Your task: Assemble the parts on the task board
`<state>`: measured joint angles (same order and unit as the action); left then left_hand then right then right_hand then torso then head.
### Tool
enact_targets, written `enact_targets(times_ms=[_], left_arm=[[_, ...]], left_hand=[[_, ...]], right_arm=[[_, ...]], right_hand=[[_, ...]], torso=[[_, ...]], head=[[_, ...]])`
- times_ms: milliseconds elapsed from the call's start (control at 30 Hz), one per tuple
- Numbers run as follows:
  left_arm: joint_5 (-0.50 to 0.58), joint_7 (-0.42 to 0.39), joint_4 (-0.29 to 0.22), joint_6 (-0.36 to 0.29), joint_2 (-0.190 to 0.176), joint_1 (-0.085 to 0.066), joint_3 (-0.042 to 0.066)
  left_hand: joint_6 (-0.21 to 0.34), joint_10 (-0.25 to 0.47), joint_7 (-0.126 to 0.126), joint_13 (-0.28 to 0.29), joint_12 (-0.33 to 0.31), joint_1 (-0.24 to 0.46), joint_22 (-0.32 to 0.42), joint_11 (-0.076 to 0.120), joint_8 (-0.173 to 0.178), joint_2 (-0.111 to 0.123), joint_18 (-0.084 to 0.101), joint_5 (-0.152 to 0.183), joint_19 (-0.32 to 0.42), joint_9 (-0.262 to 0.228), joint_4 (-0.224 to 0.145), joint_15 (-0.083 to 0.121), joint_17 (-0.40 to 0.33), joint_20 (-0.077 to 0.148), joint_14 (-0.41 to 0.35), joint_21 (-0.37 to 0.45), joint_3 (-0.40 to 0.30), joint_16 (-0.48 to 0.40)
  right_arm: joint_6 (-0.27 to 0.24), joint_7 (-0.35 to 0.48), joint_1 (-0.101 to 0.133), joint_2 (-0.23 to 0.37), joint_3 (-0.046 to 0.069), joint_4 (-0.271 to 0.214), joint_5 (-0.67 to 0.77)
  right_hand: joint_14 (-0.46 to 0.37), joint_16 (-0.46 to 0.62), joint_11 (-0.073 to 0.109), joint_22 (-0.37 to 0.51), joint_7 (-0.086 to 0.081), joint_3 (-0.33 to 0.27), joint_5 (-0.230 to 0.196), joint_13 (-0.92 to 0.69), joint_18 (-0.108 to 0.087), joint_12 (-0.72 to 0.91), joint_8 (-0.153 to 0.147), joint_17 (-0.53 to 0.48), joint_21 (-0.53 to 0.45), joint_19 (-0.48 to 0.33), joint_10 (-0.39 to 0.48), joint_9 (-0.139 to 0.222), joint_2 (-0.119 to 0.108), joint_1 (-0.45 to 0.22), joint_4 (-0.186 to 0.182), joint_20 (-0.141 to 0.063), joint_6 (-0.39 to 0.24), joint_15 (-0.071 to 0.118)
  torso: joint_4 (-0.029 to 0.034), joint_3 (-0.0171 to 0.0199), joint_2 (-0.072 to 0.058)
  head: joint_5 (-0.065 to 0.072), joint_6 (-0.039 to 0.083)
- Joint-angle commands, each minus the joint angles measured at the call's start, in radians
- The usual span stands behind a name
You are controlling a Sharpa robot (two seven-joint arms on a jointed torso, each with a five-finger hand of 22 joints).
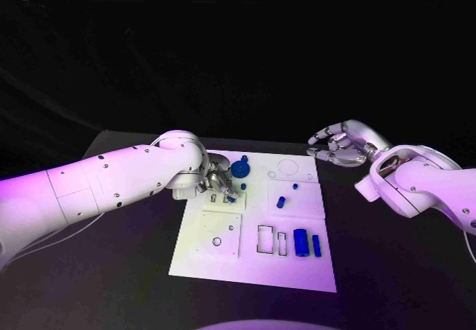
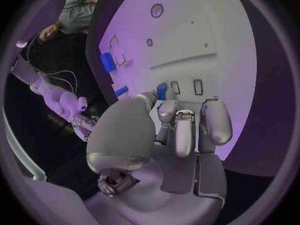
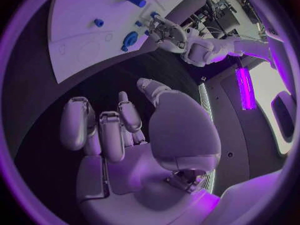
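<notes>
The white task board (image 1: 298, 268) lies in the middle of the black table. My left hand (image 1: 220, 180) hovers low over the board's far left part, next to two small rectangular slots (image 2: 198, 86). It pinches a small blue part (image 2: 162, 91) between thumb and fingertips. A blue round knob (image 1: 241, 165) stands just beyond that hand. Two small blue pegs (image 1: 296, 185) (image 1: 280, 201) sit mid-board, and two blue cylinders (image 1: 300, 243) (image 1: 316, 245) lie near the right edge. My right hand (image 1: 342, 144) hangs off the board's far right corner, fingers curled in on nothing.
Rectangular recesses (image 1: 267, 238) and a round hole (image 1: 217, 241) mark the near half of the board, and a ring outline (image 1: 287, 166) sits at the far right. Black table surface (image 1: 397, 275) surrounds the board on all sides.
</notes>
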<state>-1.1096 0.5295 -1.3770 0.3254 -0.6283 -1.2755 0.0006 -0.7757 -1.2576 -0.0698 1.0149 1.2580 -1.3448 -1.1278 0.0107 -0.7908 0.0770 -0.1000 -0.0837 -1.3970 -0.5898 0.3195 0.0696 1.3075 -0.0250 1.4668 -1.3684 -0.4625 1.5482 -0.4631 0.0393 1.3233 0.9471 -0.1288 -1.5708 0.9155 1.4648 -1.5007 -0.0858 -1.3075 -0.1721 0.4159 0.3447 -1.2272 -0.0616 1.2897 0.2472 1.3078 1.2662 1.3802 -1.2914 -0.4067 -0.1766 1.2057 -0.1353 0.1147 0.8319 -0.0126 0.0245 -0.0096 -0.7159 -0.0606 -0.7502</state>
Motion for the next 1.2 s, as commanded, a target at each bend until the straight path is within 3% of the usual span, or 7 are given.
enact_targets(times_ms=[33,267,467,600,1033,1200], left_arm=[[0.026,0.001,-0.001,0.009,0.001,0.000,-0.001],[0.065,0.000,-0.004,0.002,-0.006,0.000,-0.001],[0.099,-0.004,-0.024,-0.016,-0.025,0.000,0.000],[0.103,-0.014,-0.041,-0.086,-0.040,0.000,0.000],[0.079,-0.031,-0.118,-0.282,-0.100,0.012,-0.001],[0.048,-0.032,-0.133,-0.303,-0.114,0.022,-0.001]], left_hand=[[0.003,0.004,0.007,-0.002,-0.003,-0.002,-0.002,-0.001,-0.014,0.040,0.014,-0.006,0.007,-0.028,-0.043,0.001,0.217,-0.005,0.092,-0.004,-0.145,0.004],[0.017,-0.010,0.000,0.000,0.001,0.049,-0.010,-0.006,-0.044,0.094,0.015,-0.010,0.006,-0.070,-0.125,-0.002,0.215,-0.010,0.091,-0.008,-0.371,0.003],[0.019,-0.014,-0.002,0.001,0.003,0.068,-0.013,-0.006,-0.049,0.098,0.016,-0.009,0.004,-0.080,-0.151,-0.003,0.214,-0.012,0.091,-0.010,-0.406,0.003],[0.012,-0.034,-0.001,0.026,0.019,0.083,-0.026,-0.004,-0.057,0.108,0.018,-0.018,-0.001,-0.089,-0.182,-0.002,0.212,-0.012,0.091,-0.017,-0.436,0.002],[-0.009,-0.064,0.005,0.052,0.037,0.117,-0.035,0.002,-0.064,0.130,0.019,-0.038,-0.007,-0.099,-0.217,0.004,0.218,-0.007,0.092,-0.023,-0.483,0.005],[-0.017,-0.072,0.008,0.058,0.041,0.129,-0.041,0.005,-0.065,0.139,0.020,-0.058,-0.010,-0.102,-0.226,0.006,0.222,-0.004,0.094,-0.026,-0.494,0.006]], right_arm=[[0.001,0.007,-0.001,-0.001,0.000,0.000,0.005],[0.001,0.009,-0.003,-0.001,0.000,0.001,0.004],[-0.001,0.011,-0.004,-0.001,0.000,0.002,0.003],[-0.010,0.019,-0.004,0.000,0.000,0.001,0.000],[-0.017,0.026,-0.007,0.002,0.000,0.003,-0.006],[-0.017,0.026,-0.009,0.004,0.000,0.004,-0.006]], right_hand=[[0.059,0.006,0.003,-0.006,0.003,-0.001,0.006,0.002,-0.019,-0.005,0.005,0.066,-0.004,-0.008,0.007,0.002,-0.007,0.000,-0.007,-0.002,-0.008,0.004],[0.059,0.006,0.003,-0.006,0.003,0.000,0.007,0.001,-0.019,-0.004,0.005,0.067,-0.004,-0.008,0.006,0.002,-0.006,0.000,-0.007,-0.002,-0.008,0.005],[0.059,0.006,0.003,-0.006,0.003,0.000,0.007,0.001,-0.019,-0.004,0.005,0.067,-0.004,-0.008,0.006,0.002,-0.006,0.000,-0.007,-0.002,-0.008,0.005],[0.059,0.006,0.003,-0.007,0.003,0.000,0.010,0.000,-0.019,-0.003,0.006,0.068,-0.004,-0.007,0.005,0.002,-0.006,0.001,-0.007,-0.002,-0.008,0.005],[0.059,0.006,0.003,-0.007,0.003,0.001,0.014,-0.001,-0.019,-0.002,0.007,0.068,-0.004,-0.006,0.004,0.002,-0.006,0.002,-0.008,-0.002,-0.007,0.005],[0.059,0.007,0.003,-0.007,0.003,0.002,0.015,0.000,-0.019,-0.002,0.007,0.066,-0.004,-0.006,0.004,0.002,-0.006,0.002,-0.008,-0.002,-0.007,0.005]], torso=[[0.0003,0.0003,0.000],[-0.0002,0.0002,0.001],[0.0004,0.0010,0.000],[0.0019,0.0001,0.001],[0.0018,0.0003,0.000],[0.0027,0.0002,0.001]], head=[[0.000,0.000],[-0.001,0.000],[-0.002,0.003],[-0.001,0.003],[-0.001,-0.002],[-0.003,-0.004]])
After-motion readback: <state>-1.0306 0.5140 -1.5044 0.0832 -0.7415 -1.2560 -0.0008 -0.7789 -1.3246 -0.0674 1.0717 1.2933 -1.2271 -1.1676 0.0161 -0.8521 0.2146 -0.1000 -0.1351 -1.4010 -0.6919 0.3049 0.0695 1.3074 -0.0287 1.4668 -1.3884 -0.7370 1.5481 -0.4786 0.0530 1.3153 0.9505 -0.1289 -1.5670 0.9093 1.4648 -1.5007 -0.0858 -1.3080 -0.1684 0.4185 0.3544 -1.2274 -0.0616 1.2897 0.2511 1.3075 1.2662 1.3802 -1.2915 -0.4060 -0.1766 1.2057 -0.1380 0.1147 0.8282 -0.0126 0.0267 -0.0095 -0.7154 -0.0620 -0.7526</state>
